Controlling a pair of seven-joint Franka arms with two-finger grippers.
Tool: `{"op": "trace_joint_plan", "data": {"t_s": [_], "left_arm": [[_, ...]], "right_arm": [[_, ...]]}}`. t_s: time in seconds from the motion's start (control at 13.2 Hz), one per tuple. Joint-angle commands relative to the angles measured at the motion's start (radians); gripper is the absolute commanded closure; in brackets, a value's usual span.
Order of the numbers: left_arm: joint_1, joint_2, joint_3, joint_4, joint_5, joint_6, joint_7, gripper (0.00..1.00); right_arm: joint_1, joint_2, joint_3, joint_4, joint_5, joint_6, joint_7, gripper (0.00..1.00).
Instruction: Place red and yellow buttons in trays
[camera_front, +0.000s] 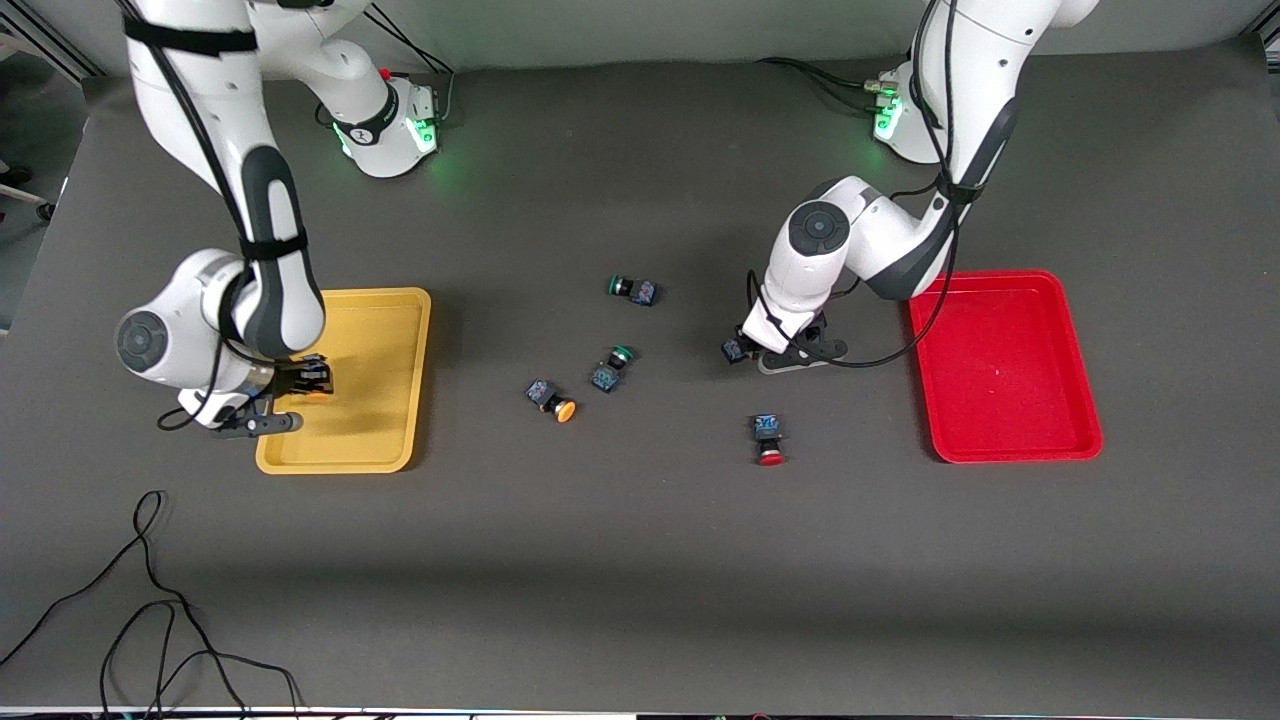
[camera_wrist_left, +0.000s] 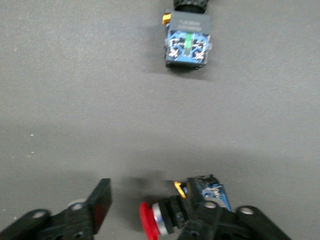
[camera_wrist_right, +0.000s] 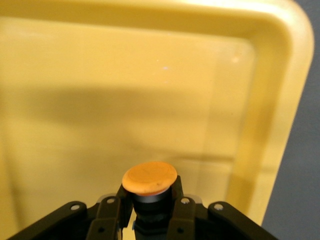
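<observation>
My right gripper (camera_front: 305, 383) is shut on a yellow button (camera_wrist_right: 150, 179) and holds it over the yellow tray (camera_front: 385, 340), whose floor and rim fill the right wrist view (camera_wrist_right: 150, 75). My left gripper (camera_front: 750, 345) is above the table, open, with a red button (camera_wrist_left: 149, 226) lying on its side below the fingers, partly hidden by one finger (camera_wrist_left: 210, 220). The red tray (camera_front: 1000, 360) is empty, toward the left arm's end. A second yellow button (camera_front: 553, 398) and a second red button (camera_front: 769, 438) lie on the table between the trays.
Two green-capped buttons (camera_front: 630, 289) (camera_front: 612, 365) lie mid-table. Another button body (camera_wrist_left: 187, 42) shows in the left wrist view, its cap cut off by the edge. A black cable (camera_front: 150, 600) loops on the table nearest the front camera.
</observation>
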Motion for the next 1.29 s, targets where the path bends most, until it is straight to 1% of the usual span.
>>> {"op": "trace_joint_plan", "data": {"t_s": [0.0,0.08,0.15,0.23,0.3,0.38,0.45,0.61,0.68,0.83,0.91,0.98,1.06,1.13,1.21], "left_arm": [[-0.014,-0.011,-0.006,0.006,0.008,0.0,-0.05,0.0],[-0.023,-0.004,-0.021,0.006,0.016,0.005,-0.061,0.01],[-0.043,-0.001,-0.02,0.006,0.019,0.009,-0.053,0.02],[-0.054,-0.001,-0.02,0.007,0.06,0.011,-0.037,0.03],[-0.052,-0.001,-0.021,0.007,0.126,0.014,-0.027,0.03],[-0.052,0.001,-0.021,0.007,0.183,0.014,-0.018,0.03],[-0.054,0.004,-0.021,0.007,0.23,0.017,-0.001,0.04],[-0.051,0.024,-0.02,0.009,0.309,0.057,0.039,0.05],[-0.048,0.041,-0.02,0.01,0.343,0.074,0.056,0.05],[-0.051,0.071,-0.02,0.012,0.386,0.115,0.057,0.07],[-0.051,0.085,-0.018,0.01,0.412,0.129,0.06,0.08],[-0.048,0.101,-0.017,0.01,0.441,0.132,0.06,0.12],[-0.046,0.105,-0.017,0.01,0.455,0.132,0.06,0.29],[-0.046,0.107,-0.017,0.012,0.461,0.132,0.06,0.61],[-0.043,0.107,-0.017,0.012,0.456,0.132,0.048,1.0]], "right_arm": [[0.0,0.01,-0.006,0.028,0.035,-0.011,-0.022,0.53],[0.0,0.008,-0.006,0.042,0.035,-0.015,-0.016,0.08],[0.002,0.002,-0.008,0.048,0.035,-0.024,-0.008,0.0],[0.003,-0.007,-0.009,0.059,0.03,-0.052,-0.002,0.0],[0.006,-0.013,-0.015,0.077,0.025,-0.086,-0.002,0.0],[0.02,-0.019,-0.046,0.1,0.021,-0.124,-0.001,0.0],[0.046,-0.033,-0.08,0.131,-0.007,-0.179,0.003,0.0],[0.138,-0.07,-0.188,0.226,-0.068,-0.332,0.085,0.0],[0.187,-0.084,-0.24,0.276,-0.073,-0.415,0.128,0.0],[0.283,-0.087,-0.319,0.355,-0.073,-0.51,0.203,0.0],[0.317,-0.087,-0.336,0.383,-0.073,-0.54,0.232,0.0],[0.336,-0.087,-0.339,0.407,-0.073,-0.555,0.257,0.0],[0.351,-0.087,-0.339,0.432,-0.073,-0.564,0.271,0.0],[0.371,-0.087,-0.339,0.449,-0.073,-0.566,0.273,0.0],[0.394,-0.085,-0.339,0.461,-0.073,-0.566,0.283,0.0]]}}
